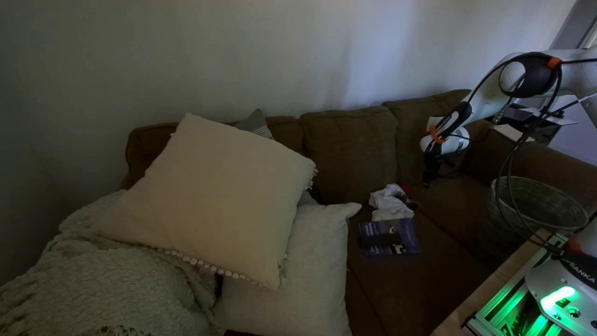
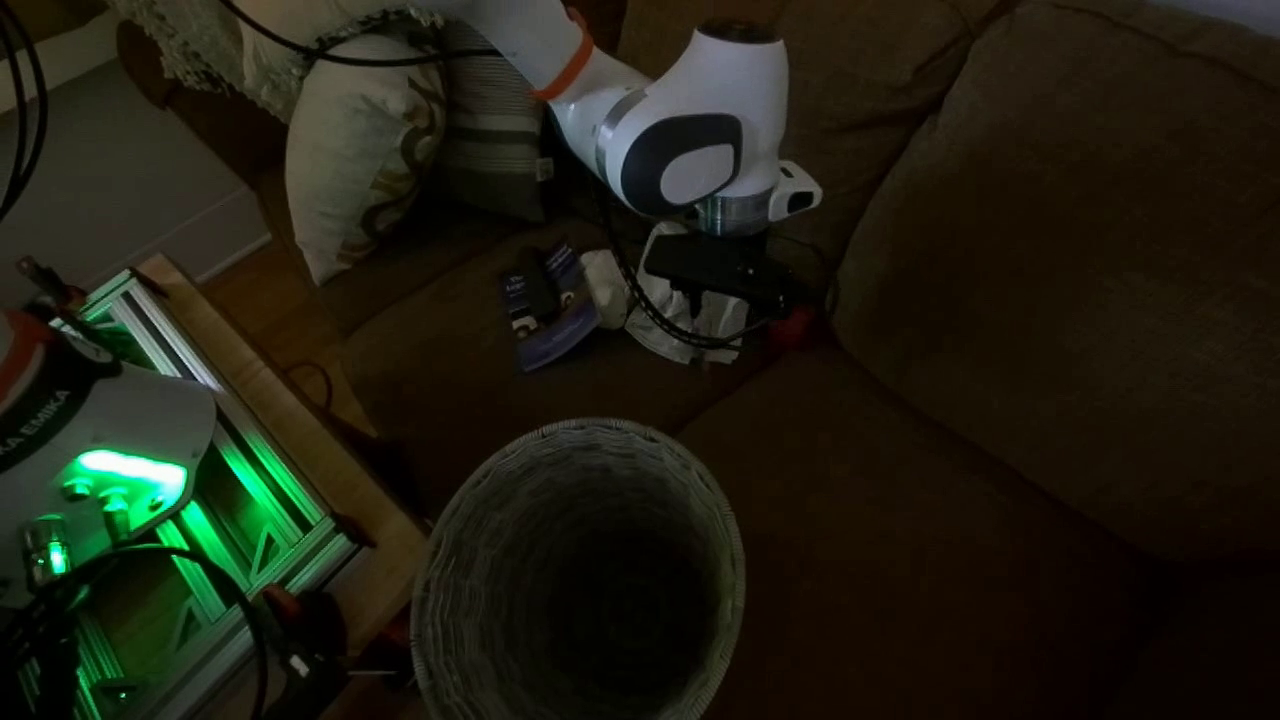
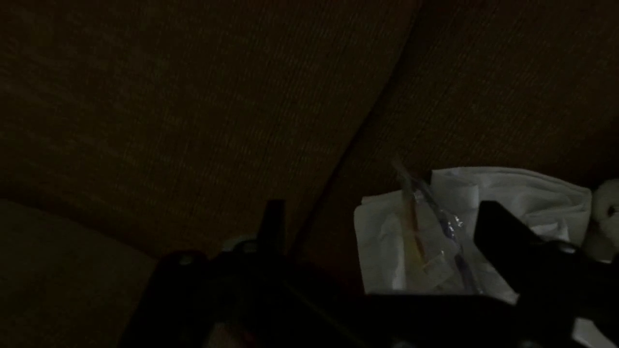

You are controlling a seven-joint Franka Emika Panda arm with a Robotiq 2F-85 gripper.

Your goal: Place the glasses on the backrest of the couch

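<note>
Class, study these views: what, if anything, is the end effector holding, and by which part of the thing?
Nothing is held: the end effector stands open, its fingers wide apart in the wrist view, with white cloth showing between them.

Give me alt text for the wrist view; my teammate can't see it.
Open end effector above a brown couch, with a clear plastic wrapper on what looks like white cloth showing between its dark fingers. Picture very dark; glasses can't be made out.
</note>
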